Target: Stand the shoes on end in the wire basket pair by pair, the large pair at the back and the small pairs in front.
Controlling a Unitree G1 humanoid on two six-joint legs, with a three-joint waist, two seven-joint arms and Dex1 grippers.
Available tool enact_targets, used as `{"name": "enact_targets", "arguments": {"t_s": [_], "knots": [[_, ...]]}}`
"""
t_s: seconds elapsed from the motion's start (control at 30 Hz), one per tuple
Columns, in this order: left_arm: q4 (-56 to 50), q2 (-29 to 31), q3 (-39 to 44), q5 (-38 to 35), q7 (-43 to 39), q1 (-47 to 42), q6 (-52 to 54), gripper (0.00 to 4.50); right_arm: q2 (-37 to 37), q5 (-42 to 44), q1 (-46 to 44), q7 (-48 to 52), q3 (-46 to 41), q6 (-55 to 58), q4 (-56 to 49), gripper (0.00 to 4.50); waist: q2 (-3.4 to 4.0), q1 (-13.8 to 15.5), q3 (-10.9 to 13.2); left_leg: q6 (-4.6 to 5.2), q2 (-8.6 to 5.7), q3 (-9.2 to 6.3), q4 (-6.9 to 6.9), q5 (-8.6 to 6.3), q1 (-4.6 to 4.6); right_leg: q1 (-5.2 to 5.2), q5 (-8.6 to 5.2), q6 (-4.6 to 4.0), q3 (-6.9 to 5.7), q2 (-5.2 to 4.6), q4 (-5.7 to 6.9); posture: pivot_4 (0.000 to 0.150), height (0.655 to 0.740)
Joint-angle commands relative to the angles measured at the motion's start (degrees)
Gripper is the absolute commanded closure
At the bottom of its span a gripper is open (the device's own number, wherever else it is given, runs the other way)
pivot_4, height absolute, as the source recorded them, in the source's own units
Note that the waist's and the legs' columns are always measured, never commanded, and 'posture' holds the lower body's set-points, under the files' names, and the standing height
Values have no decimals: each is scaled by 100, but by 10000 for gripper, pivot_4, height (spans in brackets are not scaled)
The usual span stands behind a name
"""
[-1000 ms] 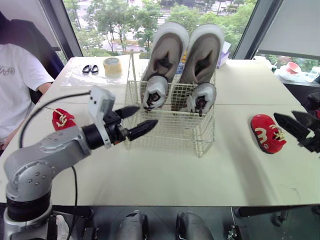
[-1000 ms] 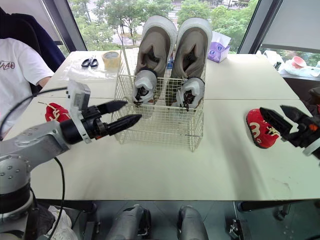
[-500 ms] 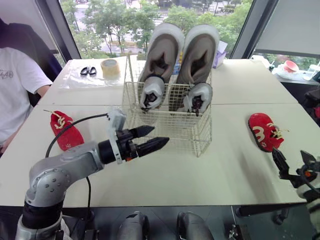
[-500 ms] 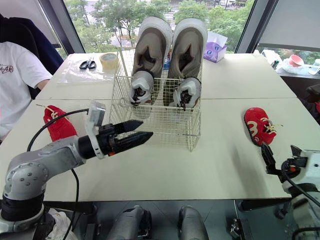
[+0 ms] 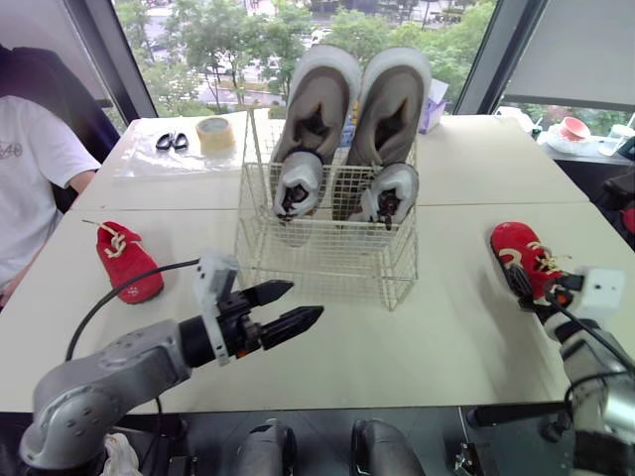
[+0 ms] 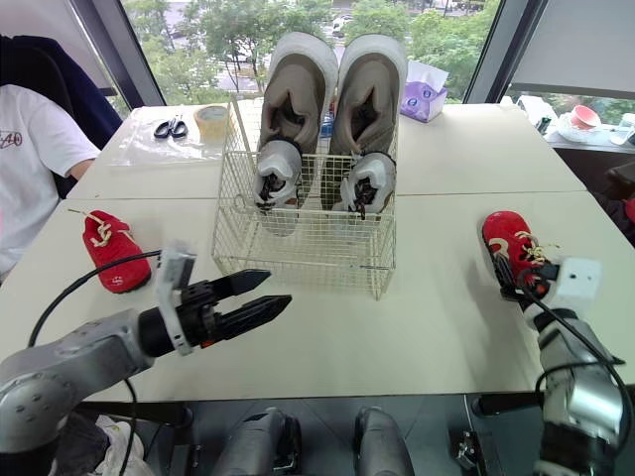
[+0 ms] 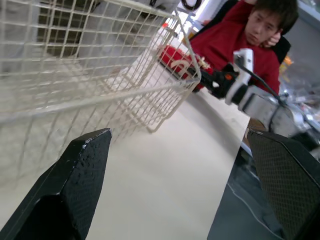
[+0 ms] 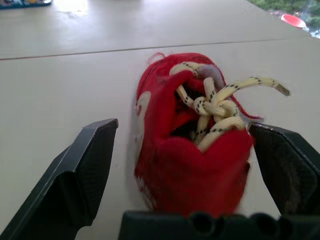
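At the far left a person (image 5: 28, 174) in a white shirt sits at the tabletop (image 5: 446, 327) edge, well apart from the work. The left red shoe (image 5: 129, 261) lies flat at 9 o'clock from the basket (image 5: 327, 256), untouched. Scissors (image 5: 167, 141) and tape (image 5: 222, 132) sit at 11 o'clock, out of the way.

The left pincer (image 5: 304, 299) hovers at 7 o'clock from the basket, fingers apart and empty, pointing across the basket's front. We judge it is still moving. It lies between the left red shoe and the basket front, so it must back off before reaching that shoe.

In the basket the large pair (image 5: 355, 99) stands on end at the back, toes up. The grey pair (image 5: 342, 190) stands just in front, leaning on it. The front strip is bare, which we take as the place for the red pair. The front wire wall means shoes must go in from above. A tissue box (image 6: 427, 77) sits at 1 o'clock.

The right red shoe (image 5: 520, 252) lies flat at 3 o'clock, laces up. The right pincer (image 8: 182, 125) is open, one finger on each side of this shoe, not yet closed on it. We judge this grasp is the step in hand. The loose laces could snag a finger.
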Motion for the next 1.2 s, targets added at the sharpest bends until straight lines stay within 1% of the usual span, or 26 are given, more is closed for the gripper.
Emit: {"name": "enact_targets", "arguments": {"t_s": [0.03, 0.1, 0.13, 0.2, 0.23, 0.27, 0.3, 0.33, 0.37, 0.4, 0.47, 0.5, 0.53, 0.57, 0.6, 0.63, 0.73, 0.8, 0.87, 0.97, 1.07, 1.13, 1.2], "knots": [[-179, 192, 408, 218, -689, 605, -392, 287, -239, -285, -391, -18, 147, -398, 797, 2517, 1, -13, 0, 0, 0, 1, 0, 0, 0, 0, 0, 0, 0, 0, -1, 1500, 7400], [-129, 319, 625, 271, -1010, 959, -512, 0, -268, -313, -519, 127, 272, -560, 1015, 8386, 2, -13, 0, 0, 0, 1, -2, 0, -1, -1, -1, 0, 0, 0, -1, 1500, 7400], [-56, 387, 770, 264, -1136, 1070, -550, 0, -261, -303, -534, 167, 317, -581, 1029, 12998, 2, -15, 0, 0, 1, 1, -2, 0, -1, -2, -1, -1, 0, 0, -1, 1500, 7400], [120, 677, 1064, -33, -1067, 940, -442, 0, -209, -244, -504, 170, 334, -548, 912, 21808, 0, -6, -1, 0, 2, 0, -1, 0, 0, -1, -1, 0, -1, 0, -1, 1500, 7400], [203, 821, 1199, -54, -973, 853, -399, 0, -183, -214, -481, 159, 327, -519, 830, 26949, -1, -8, -1, -1, 3, -2, 1, 0, 1, 1, -3, 3, -2, 0, -1, 1500, 7400], [288, 1003, 1293, 220, -748, 737, -362, 0, -162, -181, -463, 127, 307, -472, 716, 29133, -1, -14, -1, -2, 5, -4, 1, 0, 1, 2, -6, 8, -3, 1, -2, 1500, 7400], [318, 1277, 1255, 931, -240, 552, -287, 0, -125, -94, -489, 50, 238, -404, 548, 31646, 0, -15, -1, -2, 5, -4, 1, 0, 2, 2, -6, 8, -3, 1, -2, 1500, 7400], [392, 1544, 1173, 1591, 314, 342, -164, 0, -92, 15, -573, -82, 136, -317, 389, 31646, 0, -15, 0, -2, 5, -5, 1, -1, 2, 1, -6, 8, -4, 1, -1, 1500, 7400], [534, 1675, 1187, 1786, 724, 0, -45, 0, -89, 102, -691, -230, 36, -261, 199, 31646, 5, -21, 2, -2, 5, -6, 0, 0, 1, 1, -5, 6, -3, 2, 0, 1500, 7400], [733, 1704, 1306, 1443, 802, -458, -53, 0, -151, 98, -860, -362, -19, -312, -12, 31646, 19, -22, 8, -2, 4, -5, -3, 0, 1, -1, -3, 3, -1, 3, -1, 1500, 7400], [1208, 1772, 1627, 52, 649, -1444, 15, 0, -345, 186, -1386, -536, -137, -479, -412, 31646, 26, -20, 20, -3, 1, 1, -4, 2, -11, -15, 2, 0, 3, 1, 4, 1500, 7400], [1446, 1792, 1704, -520, 561, -1840, 68, 0, -447, 205, -1640, -582, -154, -547, -526, 31646, 29, -20, 34, -3, 0, 2, -3, 2, -17, -19, 2, 1, 4, 1, 4, 1500, 7400], [1610, 1814, 1733, -869, 554, -2088, 147, 0, -503, 218, -1794, -610, -164, -571, -582, 31646, 33, -26, 37, -4, 0, 4, 3, 4, -26, -29, 4, 4, 5, 0, 9, 1500, 7400], [2011, 1722, 1818, -1581, 509, -2462, 113, 0, -636, 272, -2170, -532, -117, -621, -669, 31646, 38, -34, 36, -5, -1, 10, 3, 4, -33, -37, 8, 9, 9, -2, 9, 1500, 7400], [2384, 1608, 1893, -2034, 636, -2815, 13, 0, -764, 340, -2552, -418, -57, -679, -701, 31646, 40, -39, 36, -9, -3, 13, 0, 7, -29, -34, 11, 29, 12, -3, 11, 1500, 7400], [2706, 1509, 1930, -2286, 830, -3125, -100, 0, -888, 443, -2940, -257, 12, -724, -721, 31646, 40, -44, 36, -23, -3, 14, -2, 15, -22, -33, 8, 40, 14, -2, 17, 1500, 7400], [3157, 1390, 1599, -2206, 954, -3835, -102, 0, -1134, 1030, -4259, 832, 663, -403, -1010, 31646, 31, -94, 38, -25, -2, 12, -33, 18, -5, -31, 7, 42, 12, 7, 18, 1500, 7400], [3318, 1247, 1399, -2355, 1059, -4176, -46, 0, -1224, 1227, -4756, 1542, 1217, -98, -1324, 31646, 26, -122, 39, -34, -6, 12, -66, 25, 9, -27, 7, 41, 12, 9, 12, 1500, 7400], [3476, 1052, 1309, -2740, 1139, -4480, 0, 0, -1312, 1227, -4962, 2167, 1722, 44, -1564, 31646, 7, -136, 32, -40, 2, 12, -73, 28, 26, -16, 7, 41, 11, 16, 13, 1500, 7400], [3665, 924, 1167, -3151, 1090, -4821, 149, 0, -1418, 1114, -5152, 2945, 2282, 15, -1713, 31646, -46, -134, 42, -41, 11, 11, -73, 28, 36, -4, 8, 39, 7, 17, 13, 1500, 7400], [3855, 904, 989, -3115, 962, -5128, 285, 0, -1261, 1161, -5409, 3477, 2535, -148, -1542, 31646, -59, -99, 50, -40, -3, 11, -68, 28, 29, -3, 9, 38, 7, 2, 10, 1500, 7400], [3962, 843, 932, -3147, 975, -5269, 320, 0, -1231, 863, -5454, 3843, 2799, -519, -1381, 31646, -60, -101, 50, -61, -9, 11, -63, 40, 25, -3, 9, 38, 7, -2, 7, 1500, 7400], [4038, 770, 915, -3247, 1006, -5362, 343, 0, -1164, 621, -5469, 4066, 2976, -852, -1271, 31646, -62, -102, 51, -61, -12, 12, -63, 40, 23, -2, 9, 39, 7, -3, 3, 1500, 7400]]}}
